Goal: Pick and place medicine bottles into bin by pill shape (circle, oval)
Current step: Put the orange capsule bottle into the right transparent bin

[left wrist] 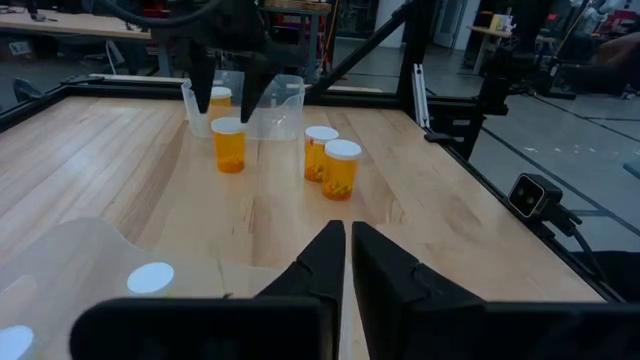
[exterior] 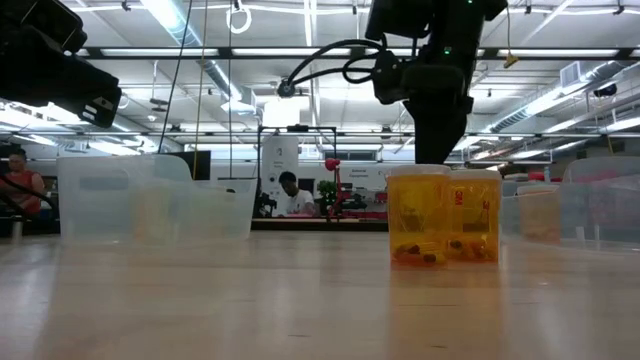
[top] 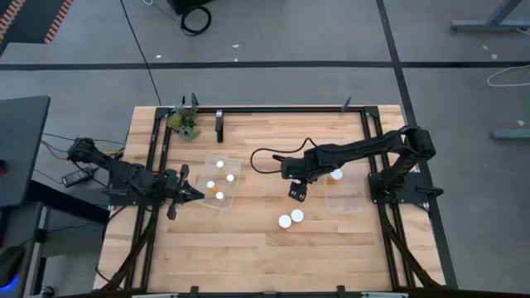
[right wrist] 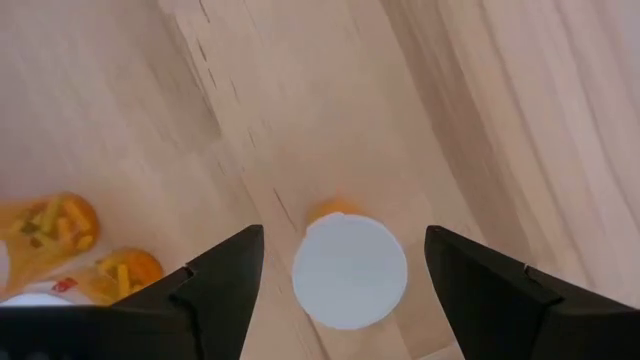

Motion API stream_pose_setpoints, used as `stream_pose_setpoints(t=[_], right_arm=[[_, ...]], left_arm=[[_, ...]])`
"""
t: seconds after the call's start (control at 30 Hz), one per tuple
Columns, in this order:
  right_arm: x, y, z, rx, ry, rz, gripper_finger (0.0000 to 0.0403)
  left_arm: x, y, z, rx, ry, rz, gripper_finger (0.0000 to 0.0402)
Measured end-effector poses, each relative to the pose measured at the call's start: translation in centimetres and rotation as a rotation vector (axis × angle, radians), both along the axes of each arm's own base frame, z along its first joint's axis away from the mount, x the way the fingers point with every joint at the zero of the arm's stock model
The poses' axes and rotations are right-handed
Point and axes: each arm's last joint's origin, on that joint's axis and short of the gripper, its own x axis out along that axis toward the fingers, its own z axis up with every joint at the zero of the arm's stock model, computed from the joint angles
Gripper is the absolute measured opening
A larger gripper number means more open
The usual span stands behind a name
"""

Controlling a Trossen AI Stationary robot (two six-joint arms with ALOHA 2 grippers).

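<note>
Hovering our right tool [right wrist: 345, 275] with fingers spread wide above 1 upright white-capped bottle [right wrist: 350, 270] on the desk [top: 248, 248] (nothing gripped). 2 more bottles [top: 290, 218] stand together nearby. Our left tool [left wrist: 347, 262], fingers pressed together and empty, waits beside the left bin [top: 236, 170] holding capped bottles.

Seen from above, the right gripper [top: 297, 192] hides one bottle; the pills' shape in the left bin [top: 236, 192] is too small to tell.
</note>
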Motion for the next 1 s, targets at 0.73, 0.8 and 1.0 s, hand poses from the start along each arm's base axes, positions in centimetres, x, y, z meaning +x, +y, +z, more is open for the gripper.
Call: stream_pose_setpoints(t=[0.73, 0.8, 1.0], right_arm=[[-1.3, -0.1, -3.4, -0.014, 0.026, -0.002, 0.0284], [-1.4, -0.1, -3.7, -0.012, 0.029, -0.006, 0.0283], [-1.8, -0.1, -4.9, -0.008, 0.012, -0.010, 0.0253]], left_arm=[[0.0, 0.0, 0.0, 0.000, 0.000, 0.000, 0.0028], [0.0, 0.0, 0.0, 0.000, 0.000, 0.000, 0.0028], [0.0, 0.0, 0.0, 0.000, 0.000, 0.000, 0.0036]])
